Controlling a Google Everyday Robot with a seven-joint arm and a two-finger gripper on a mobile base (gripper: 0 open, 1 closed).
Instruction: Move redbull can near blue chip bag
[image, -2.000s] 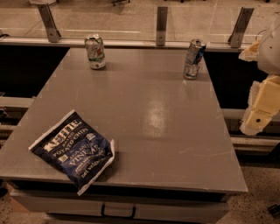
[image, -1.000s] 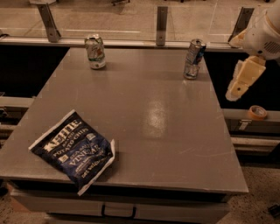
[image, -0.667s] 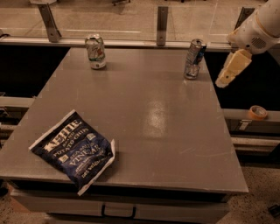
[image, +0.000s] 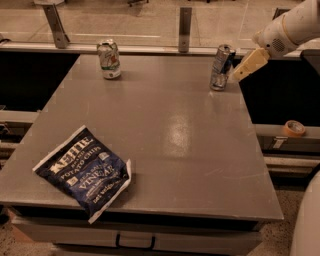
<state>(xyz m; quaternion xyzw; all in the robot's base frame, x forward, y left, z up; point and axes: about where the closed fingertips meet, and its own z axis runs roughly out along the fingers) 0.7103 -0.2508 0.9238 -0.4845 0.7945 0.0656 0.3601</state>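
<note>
The redbull can (image: 221, 67), slim, silver and blue, stands upright near the far right edge of the grey table (image: 165, 130). The blue chip bag (image: 84, 171), dark navy with white lettering, lies flat at the near left corner. My gripper (image: 245, 67) reaches in from the upper right on a white arm, with its cream fingers pointing down-left. It hovers just right of the redbull can, very close to it and holding nothing.
A shorter white-green can (image: 109, 59) stands at the far left of the table. A metal rail with posts (image: 185, 22) runs behind the table. A roll of tape (image: 293, 128) lies on a ledge to the right.
My gripper has moved down, farther back and to the left from beside the table's right edge until it is next to the redbull can. The cans and the bag have not moved.
</note>
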